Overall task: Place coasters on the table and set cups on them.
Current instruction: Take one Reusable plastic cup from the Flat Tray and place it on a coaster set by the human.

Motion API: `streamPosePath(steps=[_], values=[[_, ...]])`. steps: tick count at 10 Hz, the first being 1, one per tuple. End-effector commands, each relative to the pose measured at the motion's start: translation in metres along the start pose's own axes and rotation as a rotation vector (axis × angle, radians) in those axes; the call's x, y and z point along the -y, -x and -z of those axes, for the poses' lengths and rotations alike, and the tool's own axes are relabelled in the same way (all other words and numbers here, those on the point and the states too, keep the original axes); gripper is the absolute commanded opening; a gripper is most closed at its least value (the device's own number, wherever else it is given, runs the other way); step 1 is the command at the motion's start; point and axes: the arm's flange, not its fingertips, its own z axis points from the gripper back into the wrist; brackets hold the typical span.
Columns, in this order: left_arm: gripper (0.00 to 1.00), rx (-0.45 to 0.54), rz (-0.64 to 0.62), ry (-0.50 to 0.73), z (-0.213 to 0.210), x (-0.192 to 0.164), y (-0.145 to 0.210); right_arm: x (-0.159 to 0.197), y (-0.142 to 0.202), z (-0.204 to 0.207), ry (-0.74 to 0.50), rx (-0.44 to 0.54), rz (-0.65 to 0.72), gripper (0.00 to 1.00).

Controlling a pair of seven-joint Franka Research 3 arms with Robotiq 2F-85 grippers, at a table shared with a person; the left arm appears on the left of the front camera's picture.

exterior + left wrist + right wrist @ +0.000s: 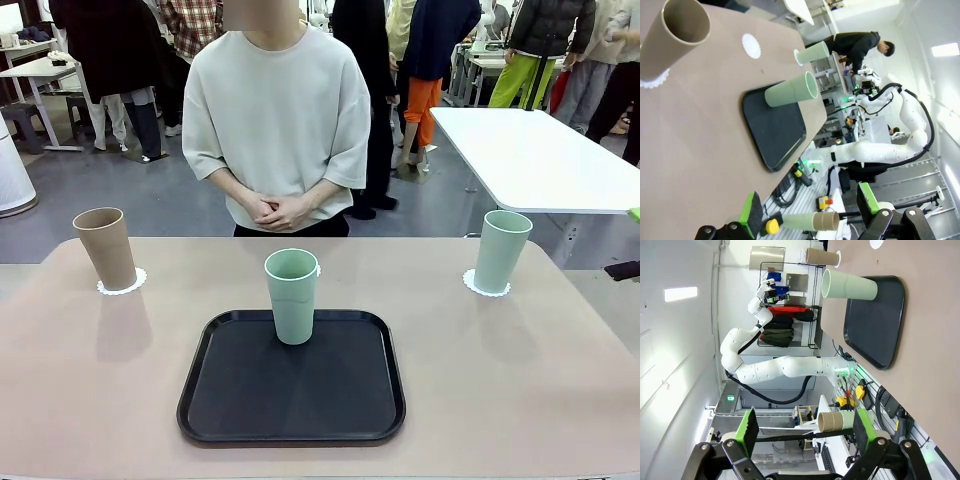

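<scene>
**Clerk:** Stock count. Coasters first.

**Me:** Three, all lying on the surface (520,380).
- Left coaster (121,283): far left corner.
- Right coaster (486,285): far right corner.
- Middle coaster (751,45): near the middle of the far edge, just beyond the black tray (300,395). From the front a cup hides nearly all of it.

**Clerk:** Cups?

**Me:** Three, every one upright.
- Tan cup (105,248): seated on the left coaster.
- Mint cup (501,250): seated on the right coaster.
- Second mint cup (292,295): on the tray, by its far edge, with no coaster under it. The middle coaster is bare.

**Clerk:** Your own fingers?

**Me:**
- Left fingers (751,214): spread apart, nothing between them, well clear of every cup.
- Right fingers (748,426): the same, wide apart and carrying nothing.

**Clerk:** Anyone else at the surface?

**Me:** One person (280,120) at the far edge, hands clasped in front, touching nothing.

**Clerk:** Balance outstanding?

**Me:** As I judge it, the coasters are fully laid and two of the three cups are set. One entry is open: the second mint cup has to go over the tray's rim and onto the middle coaster just behind it. The carry is short, but the cup is tall and tapered, so I would expect it to tip if I nudge it before I have closed on it squarely.
</scene>
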Motion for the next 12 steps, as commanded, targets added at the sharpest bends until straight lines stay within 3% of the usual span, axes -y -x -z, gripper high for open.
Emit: streamPosePath(steps=[1, 4, 5, 7, 10, 12], values=[[1.0, 0.005, 0.007, 0.004, -0.001, 0.002, 0.001, -0.001, 0.0, 0.0, 0.002, 0.0, 0.016, 1.0], [1.0, 0.0, 0.0, 0.0, 0.0, 0.0, 0.0, -0.001, 0.0, 0.0, 0.002, 0.0, 0.016, 1.0], [1.0, -0.053, 0.14, -0.138, 0.016, 0.017, -0.011, -0.001, 0.0, 0.0, 0.002, 0.0, 0.016, 1.0], [1.0, -0.052, 0.404, -0.413, 0.042, 0.072, -0.038, -0.001, 0.0, 0.0, 0.002, 0.0, 0.016, 1.0], [1.0, -0.151, 0.664, -0.606, 0.079, 0.149, -0.049, -0.001, 0.0, 0.0, 0.002, 0.0, 0.016, 1.0], [1.0, -0.29, 0.867, -0.739, 0.129, 0.171, -0.059, -0.001, 0.0, 0.0, 0.002, 0.0, 0.016, 1.0]])
